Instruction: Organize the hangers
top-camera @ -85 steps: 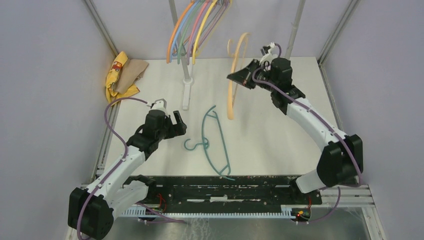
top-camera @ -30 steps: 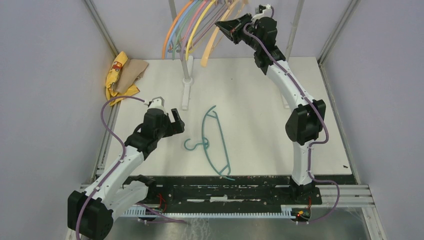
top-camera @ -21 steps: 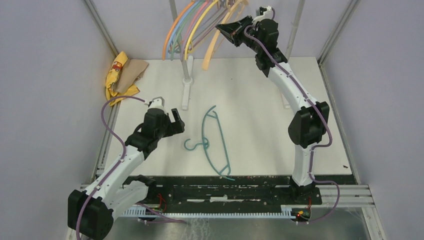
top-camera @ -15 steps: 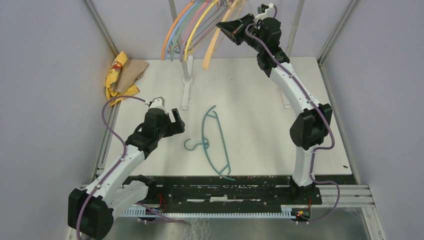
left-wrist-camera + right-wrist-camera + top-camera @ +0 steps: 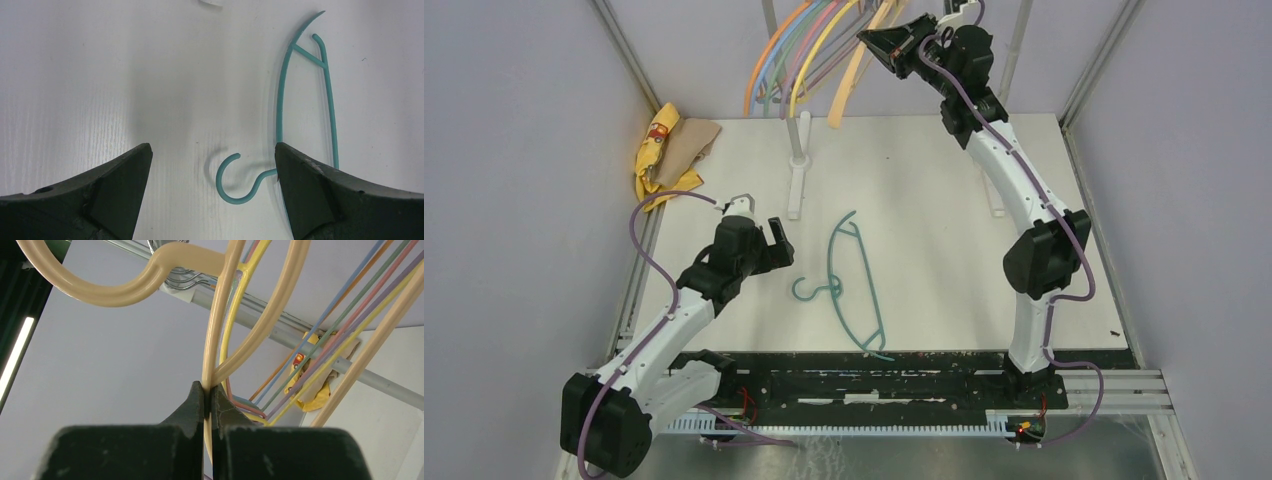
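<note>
The right claw point(image 5: 207, 390) is raised high at the far edge of the scene. Its two fingers are pinched tight on one arm of a peach hanger point(image 5: 216, 325), to the side of its hook. The peach hanger's hook curls up and left near the grey rail point(image 5: 280, 329); whether it sits over the rail cannot be told. Just left of it, a bunch of hangers point(image 5: 794, 55) in orange, blue, pink, yellow and purple hangs from the same rail.

The left claw point(image 5: 212, 152) hovers low over the white table point(image 5: 944, 200), fingers spread wide and holding nothing. A teal hanger point(image 5: 281, 100) lies flat on the table just right of it. In the wrist view its hook sits in the gap, close to the right finger, and its body runs away toward the far side.

A yellow cloth point(image 5: 659, 150) lies at the far left corner. Its small red patch is too small to read.
</note>
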`<move>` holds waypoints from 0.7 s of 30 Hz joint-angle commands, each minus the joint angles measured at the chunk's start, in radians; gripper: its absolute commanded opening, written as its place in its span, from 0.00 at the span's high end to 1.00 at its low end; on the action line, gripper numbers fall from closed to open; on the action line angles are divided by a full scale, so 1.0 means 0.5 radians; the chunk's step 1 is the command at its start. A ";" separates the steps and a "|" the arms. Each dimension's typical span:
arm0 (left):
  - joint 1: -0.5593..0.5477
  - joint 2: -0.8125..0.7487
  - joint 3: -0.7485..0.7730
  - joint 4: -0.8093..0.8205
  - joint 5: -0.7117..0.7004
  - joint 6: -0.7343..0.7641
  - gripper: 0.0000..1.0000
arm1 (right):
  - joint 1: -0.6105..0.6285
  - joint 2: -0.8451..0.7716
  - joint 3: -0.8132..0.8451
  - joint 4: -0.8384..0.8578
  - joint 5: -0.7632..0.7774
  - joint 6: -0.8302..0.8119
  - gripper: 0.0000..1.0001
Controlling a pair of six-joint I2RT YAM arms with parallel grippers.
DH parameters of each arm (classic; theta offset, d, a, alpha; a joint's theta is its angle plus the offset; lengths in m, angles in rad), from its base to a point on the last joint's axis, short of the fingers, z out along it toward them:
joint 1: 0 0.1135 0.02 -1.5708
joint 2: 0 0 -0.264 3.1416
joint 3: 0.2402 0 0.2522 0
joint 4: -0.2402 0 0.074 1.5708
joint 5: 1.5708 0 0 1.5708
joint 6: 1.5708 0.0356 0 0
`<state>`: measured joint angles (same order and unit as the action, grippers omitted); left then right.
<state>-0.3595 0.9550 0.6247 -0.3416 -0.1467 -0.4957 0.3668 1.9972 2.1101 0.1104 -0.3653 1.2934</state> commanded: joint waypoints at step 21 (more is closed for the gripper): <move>0.006 -0.065 0.034 0.038 -0.032 -0.002 0.01 | -0.007 0.351 0.470 -0.202 0.074 0.041 0.98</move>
<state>-0.3595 0.9428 0.6247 -0.3428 -0.1482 -0.4957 0.3656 2.1708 2.3463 -0.0002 -0.3305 1.3052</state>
